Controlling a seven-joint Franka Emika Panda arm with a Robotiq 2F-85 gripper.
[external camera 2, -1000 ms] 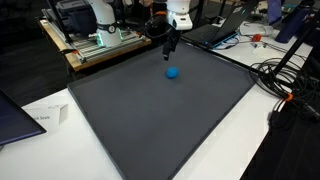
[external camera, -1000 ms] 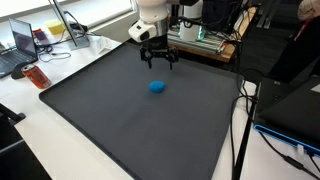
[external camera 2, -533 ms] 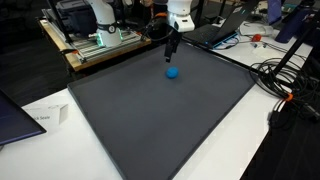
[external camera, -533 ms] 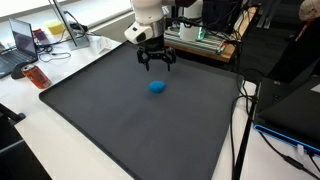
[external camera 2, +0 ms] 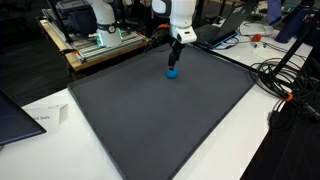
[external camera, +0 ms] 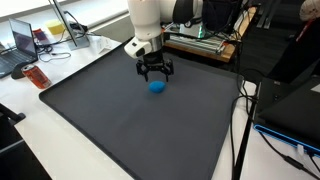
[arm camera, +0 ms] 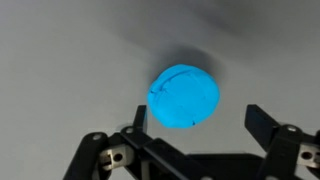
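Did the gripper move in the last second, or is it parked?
Yes. The open gripper has dropped toward the small round blue ball, which sits unmoved on the dark grey mat; now close over it.

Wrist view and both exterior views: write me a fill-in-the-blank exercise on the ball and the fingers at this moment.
1. The ball, which lies on the dark mat, is ____ in colour.
2. In both exterior views the gripper is directly ____ the ball.
3. In the wrist view the fingers stand ____, one on each side of the ball and not closed on it.

Missing words: blue; above; open
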